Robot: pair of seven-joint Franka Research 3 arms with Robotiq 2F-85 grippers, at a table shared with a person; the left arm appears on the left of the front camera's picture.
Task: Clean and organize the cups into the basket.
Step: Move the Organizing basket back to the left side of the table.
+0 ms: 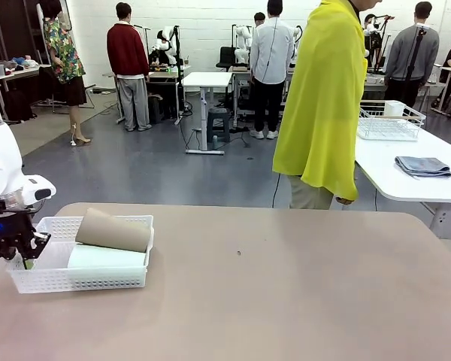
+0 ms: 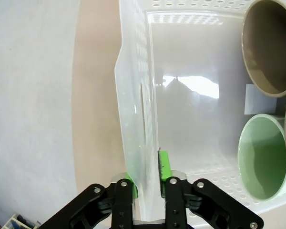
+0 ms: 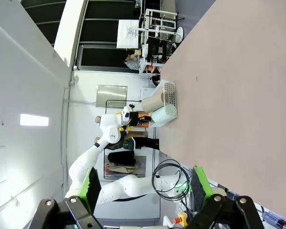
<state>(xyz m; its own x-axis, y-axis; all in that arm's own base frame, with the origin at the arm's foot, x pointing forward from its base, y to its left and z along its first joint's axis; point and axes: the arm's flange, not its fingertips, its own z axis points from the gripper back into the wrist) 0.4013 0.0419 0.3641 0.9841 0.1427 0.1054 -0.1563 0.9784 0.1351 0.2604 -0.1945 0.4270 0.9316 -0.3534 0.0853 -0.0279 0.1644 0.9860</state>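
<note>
Left gripper (image 2: 148, 183) open astride basket (image 2: 133, 95) wall, both cups (image 2: 262, 162) lying inside

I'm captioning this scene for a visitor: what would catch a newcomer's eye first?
The white basket at the table's near left, with the tan-brown cup and mint green cup lying inside. The left gripper has its fingers open around the basket's side wall. Across the table stands a person in a bright yellow top.
</note>
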